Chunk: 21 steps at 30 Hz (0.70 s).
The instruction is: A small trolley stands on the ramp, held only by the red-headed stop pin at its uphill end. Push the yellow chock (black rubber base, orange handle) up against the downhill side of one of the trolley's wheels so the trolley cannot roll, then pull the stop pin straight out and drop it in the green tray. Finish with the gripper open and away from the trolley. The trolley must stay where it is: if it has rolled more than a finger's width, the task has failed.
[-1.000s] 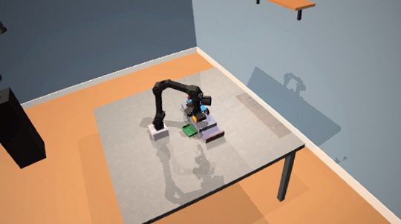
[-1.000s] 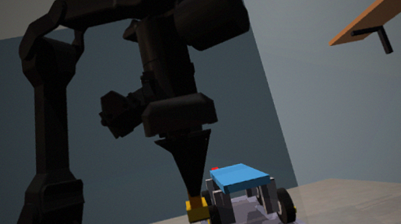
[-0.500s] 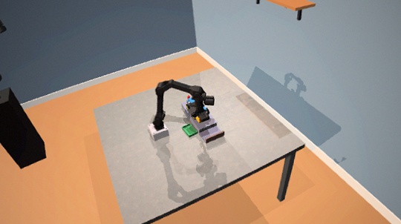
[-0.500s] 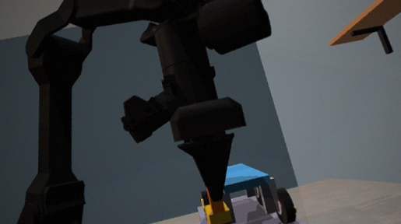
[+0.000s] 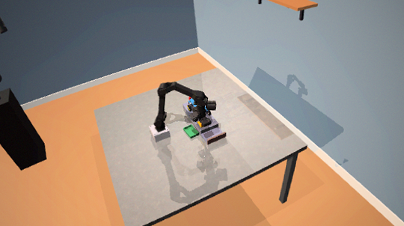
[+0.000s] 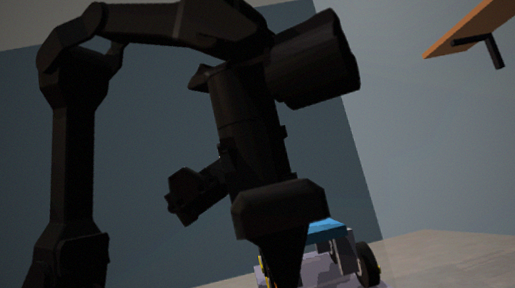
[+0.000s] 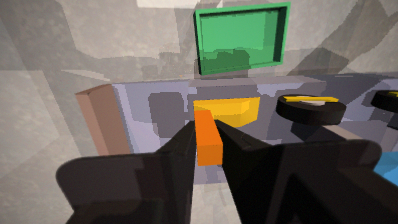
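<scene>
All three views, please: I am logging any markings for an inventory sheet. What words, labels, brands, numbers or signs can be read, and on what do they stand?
None: no view shows any readable text.
The yellow chock, its orange handle held in the gripper, is plain.
The green tray, the trolley's blue deck and the ramp bear no marks.
The arm's base is too small to tell.

One trolley (image 6: 329, 236) — one chock (image 7: 227, 111), one green tray (image 7: 242, 37), one ramp (image 7: 145, 107), two arms (image 5: 174, 91).
</scene>
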Each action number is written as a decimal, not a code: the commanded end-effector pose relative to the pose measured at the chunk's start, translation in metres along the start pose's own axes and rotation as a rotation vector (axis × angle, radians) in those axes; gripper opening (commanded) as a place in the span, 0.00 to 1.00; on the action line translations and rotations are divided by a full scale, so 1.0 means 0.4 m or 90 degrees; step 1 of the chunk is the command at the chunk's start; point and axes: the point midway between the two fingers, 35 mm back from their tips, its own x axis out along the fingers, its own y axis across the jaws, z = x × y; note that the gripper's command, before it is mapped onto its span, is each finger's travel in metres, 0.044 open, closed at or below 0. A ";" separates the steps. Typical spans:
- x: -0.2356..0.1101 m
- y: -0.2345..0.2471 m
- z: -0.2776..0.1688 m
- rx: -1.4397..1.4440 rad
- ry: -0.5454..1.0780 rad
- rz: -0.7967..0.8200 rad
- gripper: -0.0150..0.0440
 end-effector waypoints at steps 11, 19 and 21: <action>0.055 -0.009 -0.001 0.004 -0.001 -0.004 0.25; 0.055 -0.026 0.001 0.004 -0.001 -0.005 0.25; 0.056 -0.031 0.002 0.004 -0.001 -0.005 0.25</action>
